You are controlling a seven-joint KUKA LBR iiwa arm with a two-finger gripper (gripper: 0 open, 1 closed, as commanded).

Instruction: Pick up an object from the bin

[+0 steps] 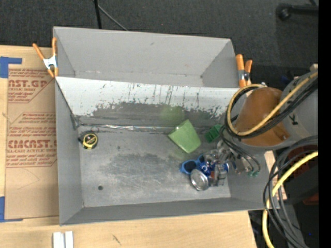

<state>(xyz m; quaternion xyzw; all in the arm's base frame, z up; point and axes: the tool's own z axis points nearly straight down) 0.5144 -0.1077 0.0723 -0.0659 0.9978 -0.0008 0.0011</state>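
Down in the near right corner of the bin [135, 164] lies a small heap [206, 172] of loose things, and that is where the arm has its business: a silver can [198, 181] lies on its side at the front of the heap with its round end facing up, a blue piece [189, 166] lies just beside it toward the middle of the bin, and behind these is a tangle of blue, red and white bits too jumbled to name. The gripper [223, 161] is right over the far right part of this heap, low among the bits and seemingly touching them — whether it is wide, narrow or closed on anything I cannot tell, since its tip is lost in the clutter. Just beyond the heap, toward the back wall, a pale green cup [185, 136] lies tilted on the bin floor, and a small dark green block [213, 133] sits near it, close to the right wall. Well apart from all this, over by the left wall, a yellow tape measure [89, 140] lies alone. Above the gripper the arm's orange cover [261, 115] bulges over the bin's right rim, ringed by looping yellow and black cables [230, 119]. The bin stands on a pale wooden bench [155, 229].
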